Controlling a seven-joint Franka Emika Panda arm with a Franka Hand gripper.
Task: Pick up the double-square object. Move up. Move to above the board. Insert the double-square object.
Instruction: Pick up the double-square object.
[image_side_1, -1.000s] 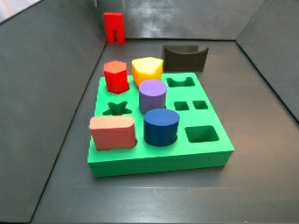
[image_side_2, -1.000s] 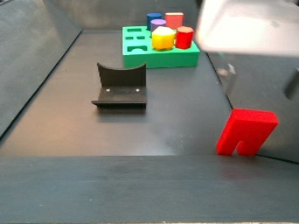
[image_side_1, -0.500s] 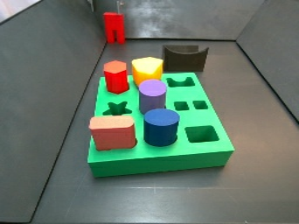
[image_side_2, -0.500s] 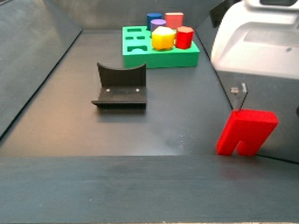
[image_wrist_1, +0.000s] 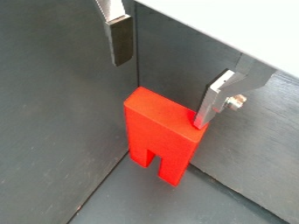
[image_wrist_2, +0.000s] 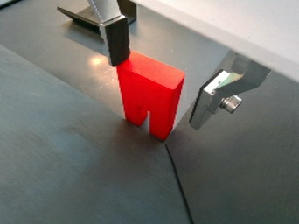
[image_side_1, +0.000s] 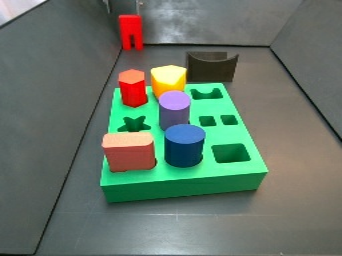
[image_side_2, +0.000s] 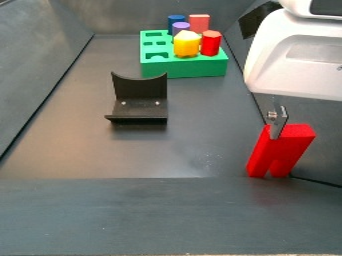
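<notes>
Double-square object (image_wrist_1: 160, 131) below pincer (image_wrist_1: 163, 79) fingers — seemingly untouched.

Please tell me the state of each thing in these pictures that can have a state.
Gripper: open, silver fingers above the red block, apparently not clamping yet.
Bright red double-square object: upright on the floor, not lifted.
Thick green board: some holes filled, others empty.
Dark L-shaped fixture: standing, nothing on it.

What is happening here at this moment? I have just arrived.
The gripper is above the double-square object, which stands upright on the dark floor. Its fingers are open above the red block, so nothing is gripped yet. The board lies farther away and already holds several coloured pegs. Some holes are free. The fixture stands between them.
</notes>
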